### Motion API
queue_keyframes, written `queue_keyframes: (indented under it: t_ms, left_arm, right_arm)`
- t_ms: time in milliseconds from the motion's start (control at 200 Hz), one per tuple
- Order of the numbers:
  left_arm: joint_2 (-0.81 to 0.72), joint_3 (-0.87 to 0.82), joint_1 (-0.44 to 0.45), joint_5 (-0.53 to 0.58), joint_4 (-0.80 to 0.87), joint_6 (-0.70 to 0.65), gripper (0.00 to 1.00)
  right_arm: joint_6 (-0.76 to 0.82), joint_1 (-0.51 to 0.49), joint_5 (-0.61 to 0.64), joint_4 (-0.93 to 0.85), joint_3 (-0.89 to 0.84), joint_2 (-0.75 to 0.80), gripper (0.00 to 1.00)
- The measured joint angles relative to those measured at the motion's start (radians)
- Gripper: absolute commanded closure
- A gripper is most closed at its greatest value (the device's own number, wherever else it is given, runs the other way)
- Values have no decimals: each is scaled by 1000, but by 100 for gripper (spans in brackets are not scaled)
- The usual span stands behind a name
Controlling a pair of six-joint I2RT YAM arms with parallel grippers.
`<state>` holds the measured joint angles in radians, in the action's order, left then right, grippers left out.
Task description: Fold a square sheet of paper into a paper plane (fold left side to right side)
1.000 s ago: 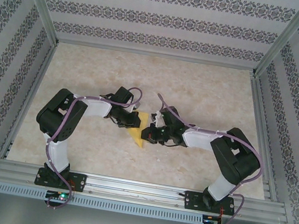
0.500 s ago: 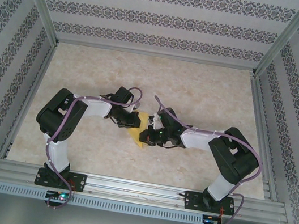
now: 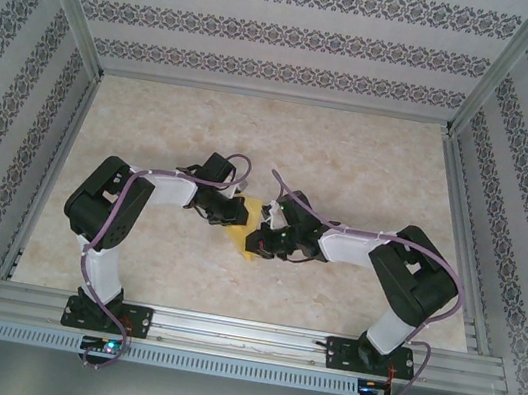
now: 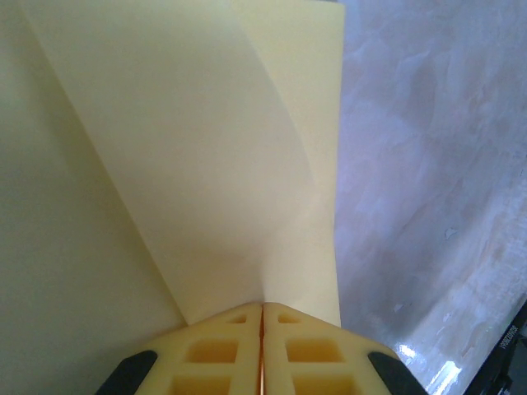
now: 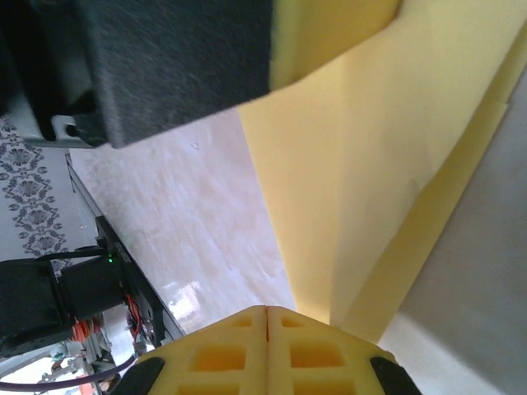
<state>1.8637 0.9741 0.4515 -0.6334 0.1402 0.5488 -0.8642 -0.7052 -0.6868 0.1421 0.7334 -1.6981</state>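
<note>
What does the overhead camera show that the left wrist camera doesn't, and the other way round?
Overhead: the left arm and right arm whole, the right hand, the patterned walls. Left wrist: the left hand, fingers shut together on the yellow paper, its folded layers up close. Both: the yellow paper and the marbled table.

a lab-style robot test booth: two cabled robot arms [image 3: 105, 207] stand bolted to a metal rail [image 3: 241, 332] at the near edge of a marble-look counter [image 3: 372, 160], boxed in by bare aluminium posts [image 3: 70, 3] and flat wall panels [image 3: 272, 29] covered in striped patterned wallpaper.
</note>
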Motion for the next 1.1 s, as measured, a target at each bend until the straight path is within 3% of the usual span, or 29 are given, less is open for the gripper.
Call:
queue_keyframes:
  t_ms: [1099]
  left_arm:
    - [0,1,0,1,2,0,92]
  right_arm:
    - [3,-13,1,-4,-21,-38,100]
